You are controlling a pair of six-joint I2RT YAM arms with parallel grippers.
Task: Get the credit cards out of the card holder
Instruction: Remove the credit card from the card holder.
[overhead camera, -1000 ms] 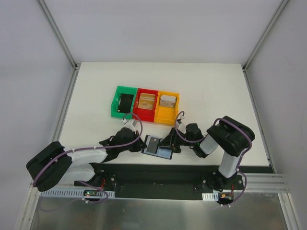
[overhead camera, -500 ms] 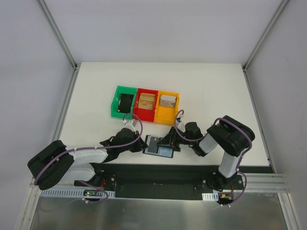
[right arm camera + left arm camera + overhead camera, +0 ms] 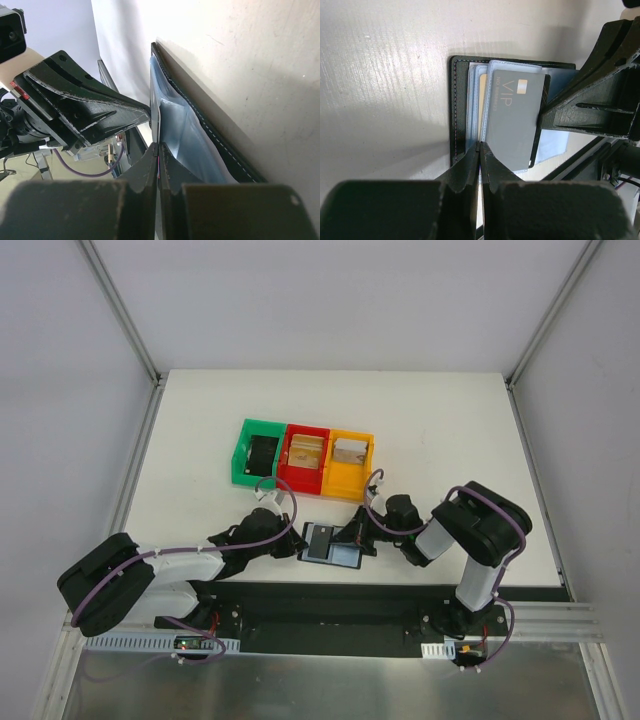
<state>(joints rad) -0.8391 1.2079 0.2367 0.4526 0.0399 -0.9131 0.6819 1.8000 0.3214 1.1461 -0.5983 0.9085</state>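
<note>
Your left tool [image 3: 480,145] is fully closed. Its tips are pressed together right at the near edge of the card holder [image 3: 454,100], which lies open on the counter [image 3: 385,75] directly ahead of it. You cannot tell from these views whether the tips pinch that edge or only rest on it. Just past the tips, a grey card [image 3: 512,115] marked VIP sticks out of its clear sleeve at a slight tilt. A tan card [image 3: 482,110] shows as a thin strip to its left.

Your right tool [image 3: 158,146] comes in from the opposite side, facing the left one across the holder. Its tips are closed too, meeting at the grey card's far edge, but it is not clear whether the card sits between them.

Beyond both tools, a green bin [image 3: 239,460], a red bin [image 3: 303,480] and an orange bin [image 3: 345,487] stand touching in a row.
</note>
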